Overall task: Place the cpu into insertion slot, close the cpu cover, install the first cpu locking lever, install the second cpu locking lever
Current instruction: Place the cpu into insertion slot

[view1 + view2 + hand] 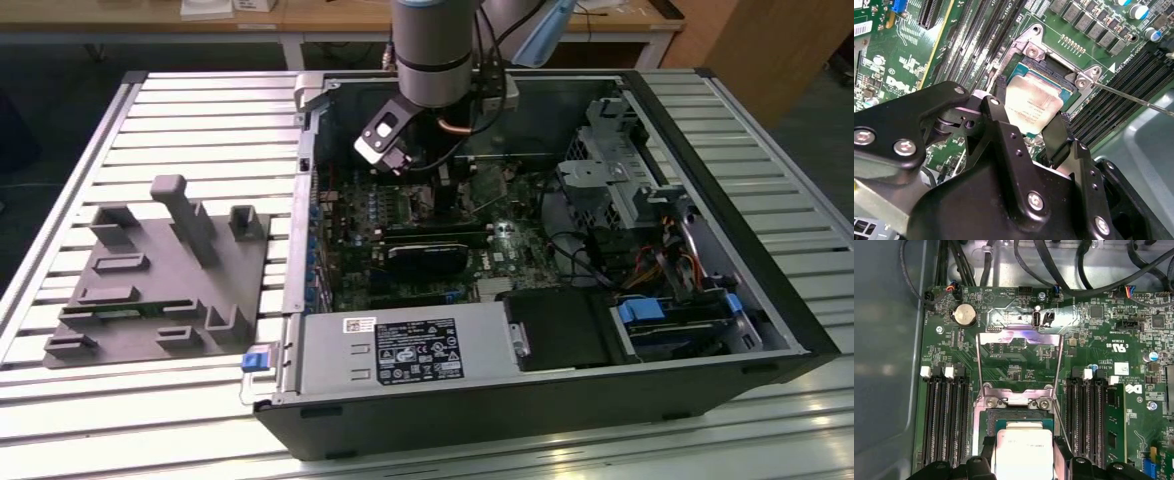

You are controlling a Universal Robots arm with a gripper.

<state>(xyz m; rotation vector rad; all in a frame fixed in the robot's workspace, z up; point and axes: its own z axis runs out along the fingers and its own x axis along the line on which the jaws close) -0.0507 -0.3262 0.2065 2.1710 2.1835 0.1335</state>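
While the cpu (1030, 111) is gripped by two opposite edges between the fingers of the pincer (1032, 102), which is closed only to the chip's width, the first step, placing it into the insertion slot (1052, 70), is judged to be in hand. The chip is held directly over the socket on the green motherboard (1134, 360). In the first wrist view the cpu cover (1019, 335) is seen swung open away from the socket, the board visible through its window. A thin locking lever (1134, 97) stands clear beside the socket. A square, level seating inside the metal rim is judged to be called for. Whether the chip touches the socket cannot be told. Its near edge and the socket's near half are hidden by the pincer body, and it cannot be told which lever is the first.
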